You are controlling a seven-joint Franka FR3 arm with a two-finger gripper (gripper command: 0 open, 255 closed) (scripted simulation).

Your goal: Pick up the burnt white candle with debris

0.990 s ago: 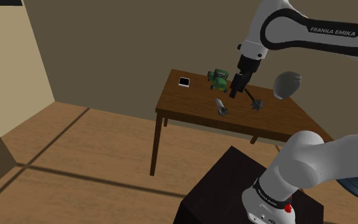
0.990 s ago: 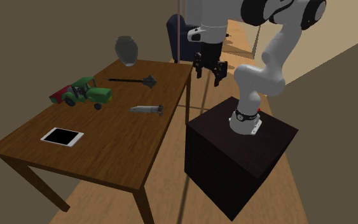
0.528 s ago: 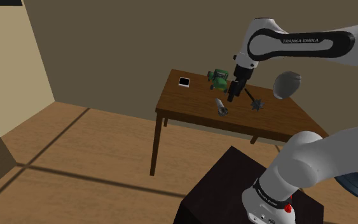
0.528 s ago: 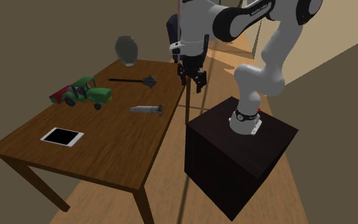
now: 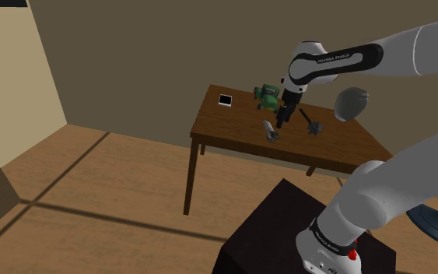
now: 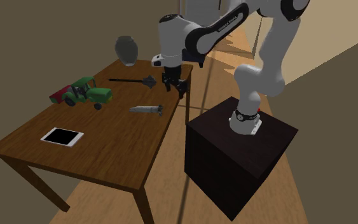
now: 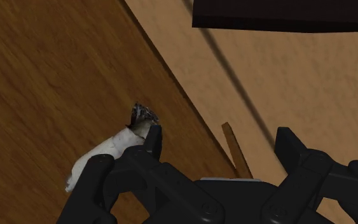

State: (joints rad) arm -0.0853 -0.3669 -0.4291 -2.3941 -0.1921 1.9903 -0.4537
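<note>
Shoulder view, step in hand: approach. The gripper [image 5: 281,121] hovers low over the bench [image 5: 233,128], nothing grasped.
Shoulder view, candle: the pale burnt candle [image 5: 270,131] lies on its side on the bench, just beside the gripper, toward this view's lower left.
Second exterior view, layout: the candle lies near the bench edge that faces the stand [image 6: 234,153]; the gripper hangs just beyond it, over that edge.
Second exterior view, count: one candle, one green toy tractor [image 6: 85,92], one flat black-screened tablet [image 6: 61,136], one spiked mace [image 6: 136,80], one grey vase [image 6: 126,49].
Wrist view, gripper state: wide and empty, two fingers [image 7: 152,143] well apart.
Wrist view, candle: outside the gap, beside one finger, charred end nearest that fingertip.
Next move, judged: shift sideways until the candle sits between the fingers, descend, then close across its body.
</note>
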